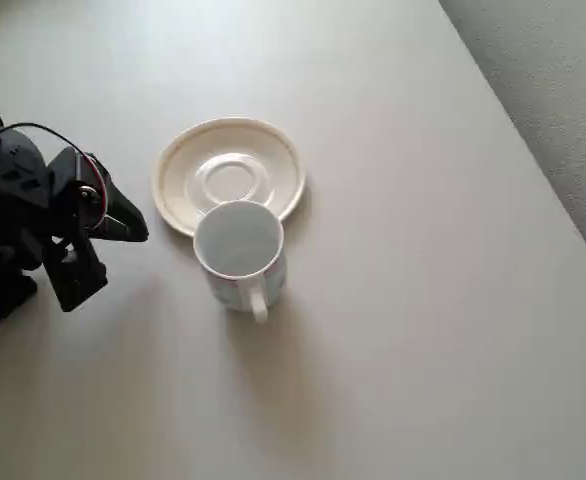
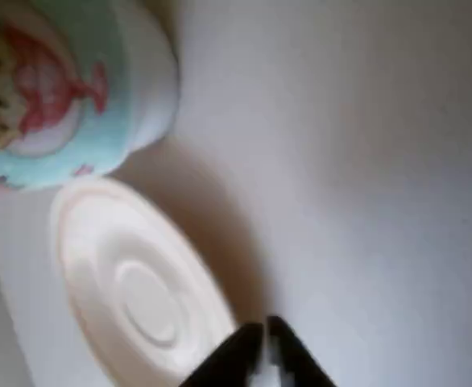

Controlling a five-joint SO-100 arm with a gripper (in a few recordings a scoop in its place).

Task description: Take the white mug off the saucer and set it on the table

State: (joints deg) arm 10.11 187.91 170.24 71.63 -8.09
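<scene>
The white mug [image 1: 239,246] stands upright on the table [image 1: 423,300], off the saucer [image 1: 229,175], at its near rim with the handle pointing toward you in the overhead view. The saucer lies bare, its raised ring visible. Your gripper [image 1: 133,225] sits left of both, apart from them; in the wrist view its fingertips [image 2: 252,343] appear pressed together, holding nothing.

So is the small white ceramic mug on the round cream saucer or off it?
Off: white mug stands upright on the table beside the saucer.
</scene>
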